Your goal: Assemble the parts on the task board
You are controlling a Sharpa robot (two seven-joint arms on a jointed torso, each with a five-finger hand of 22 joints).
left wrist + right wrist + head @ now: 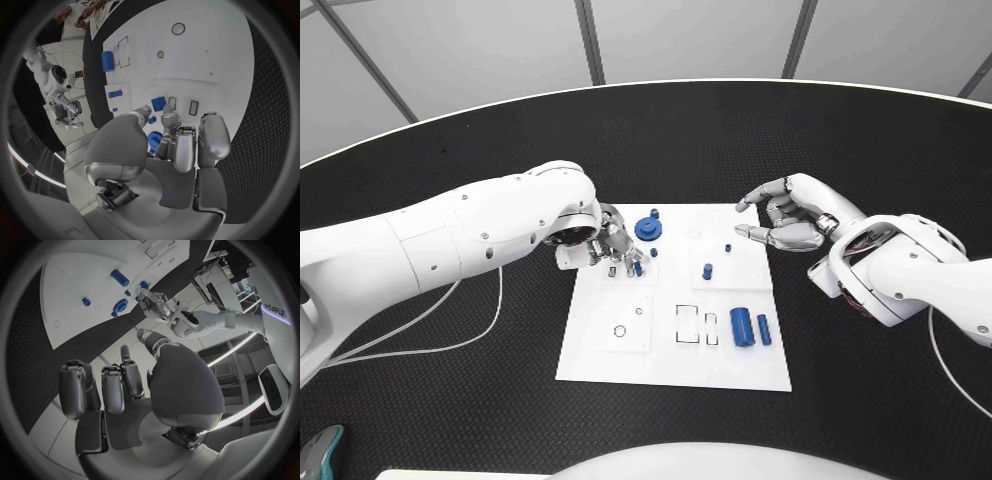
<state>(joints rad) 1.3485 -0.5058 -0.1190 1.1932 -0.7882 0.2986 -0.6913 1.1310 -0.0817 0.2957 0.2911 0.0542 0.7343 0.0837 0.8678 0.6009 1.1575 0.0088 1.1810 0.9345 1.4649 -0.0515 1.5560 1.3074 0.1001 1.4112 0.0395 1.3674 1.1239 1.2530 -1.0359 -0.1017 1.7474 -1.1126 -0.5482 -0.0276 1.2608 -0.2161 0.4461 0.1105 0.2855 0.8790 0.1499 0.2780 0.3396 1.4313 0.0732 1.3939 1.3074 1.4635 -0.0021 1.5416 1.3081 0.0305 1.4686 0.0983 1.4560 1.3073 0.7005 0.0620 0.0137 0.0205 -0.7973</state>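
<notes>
The white task board [668, 365] lies in the middle of the black table. My left hand [600, 243] hangs over its far left part and holds thumb and fingers part open at a small blue part [158, 103] on the board. A blue round part [648, 229] stands beside that hand. Small blue pegs [708, 270] stand mid-board. Two blue cylinders [751, 328] lie near the right edge. My right hand [790, 222] hovers over the board's far right corner with loosely bent fingers and nothing in it; from the right wrist I see the board [69, 280] below.
Rectangular slots [689, 323] and round holes [623, 328] mark the board's near half. A white cable [452, 335] loops on the table under my left arm. The table's pale curved rim [733, 82] runs along the far side.
</notes>
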